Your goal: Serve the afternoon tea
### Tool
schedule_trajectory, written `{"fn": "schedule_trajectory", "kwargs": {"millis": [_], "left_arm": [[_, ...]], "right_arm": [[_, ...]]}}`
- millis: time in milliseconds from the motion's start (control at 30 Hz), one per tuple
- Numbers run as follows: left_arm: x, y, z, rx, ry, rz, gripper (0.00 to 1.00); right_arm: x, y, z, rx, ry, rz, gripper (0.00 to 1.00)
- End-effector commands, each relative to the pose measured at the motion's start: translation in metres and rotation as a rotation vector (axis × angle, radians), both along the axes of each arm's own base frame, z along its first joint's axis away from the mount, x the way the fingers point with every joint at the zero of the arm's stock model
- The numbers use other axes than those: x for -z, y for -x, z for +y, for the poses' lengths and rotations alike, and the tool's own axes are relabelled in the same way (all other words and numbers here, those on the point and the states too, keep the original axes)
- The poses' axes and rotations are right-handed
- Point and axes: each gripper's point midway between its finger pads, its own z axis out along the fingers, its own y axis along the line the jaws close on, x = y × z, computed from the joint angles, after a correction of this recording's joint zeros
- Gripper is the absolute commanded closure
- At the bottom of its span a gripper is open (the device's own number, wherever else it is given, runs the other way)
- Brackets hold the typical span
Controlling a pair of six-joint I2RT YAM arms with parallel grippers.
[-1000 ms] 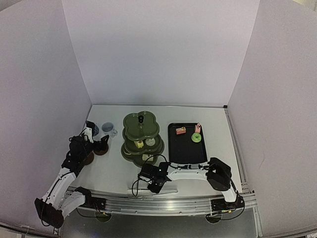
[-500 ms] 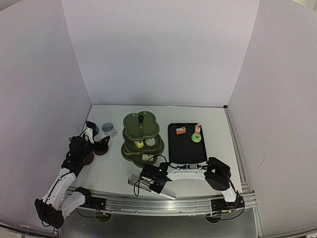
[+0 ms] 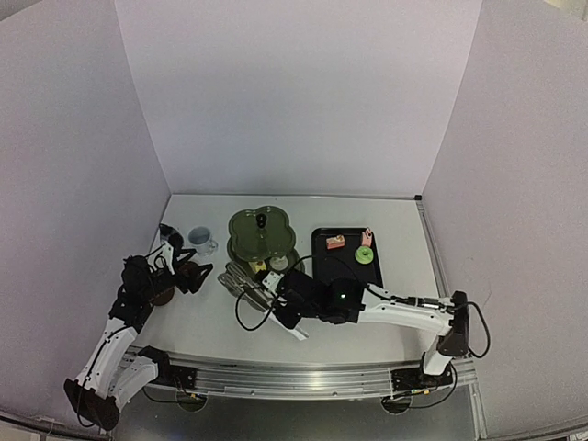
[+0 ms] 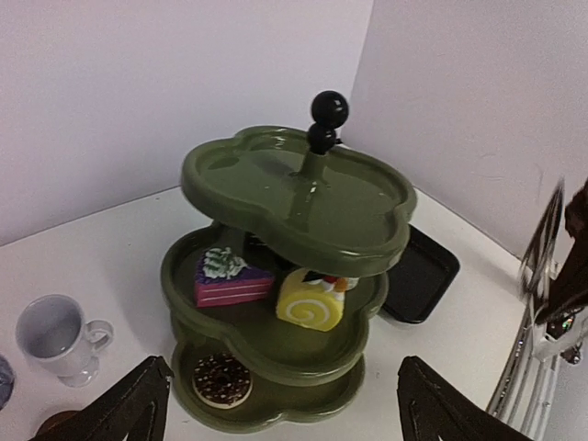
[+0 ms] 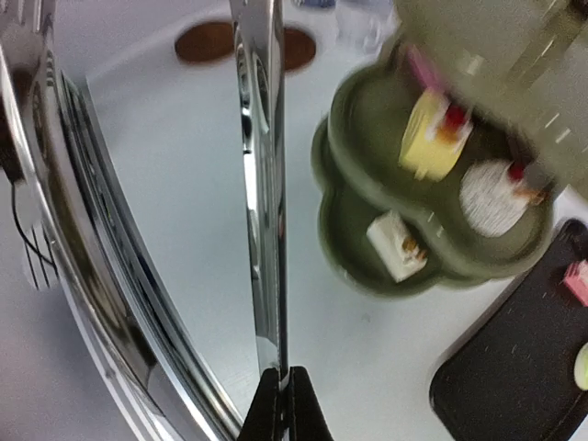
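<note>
Quick update from us: our right gripper is pinched tight on one arm of the tongs. The thin metal strip sits right between its closed tips. The tongs are at the near-left side of the stand, with their far ends pointing towards the two coasters. Those lie side by side on the table, left of the stand. We can't see anything caught in the tongs, but the right wrist view is blurry, so we can't tell for sure.

Our left gripper is spread wide with nothing in it, and it hangs by the coasters. From its own camera the fingers frame the stand.

On the stand's middle tier we've got a pink slice next to a yellow roll, plus a round white cake. The bottom tier holds a chocolate doughnut and a square white cake.

A cup stands upright on the table, left of the stand and a bit further back than the coasters.

Just right of the stand is the tray. Three pieces sit at its far end: a green doughnut, an orange-topped cake and a pink cake.
</note>
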Motion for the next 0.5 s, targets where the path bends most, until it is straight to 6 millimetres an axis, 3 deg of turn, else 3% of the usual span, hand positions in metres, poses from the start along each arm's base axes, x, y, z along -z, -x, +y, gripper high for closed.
{"fn": "schedule_trajectory", "kwargs": {"millis": [0,200,467], "left_arm": [[-0.056,0.030,-0.030,0.266,0.132,-0.071,0.15],[-0.095,0.046,-0.051,0.513,0.282,-0.054,0.06],[-0.126,0.061,-0.065,0.677,0.327,-0.088,0.06]], "right_arm": [[-0.110,-0.031,0.022,0.128,-0.321,-0.203,1.00],[-0.159,-0.059,0.058,0.160,-0.405,-0.378,1.00],[-0.178,-0.081,0.085,0.162,-0.428,-0.470,1.00]]}}
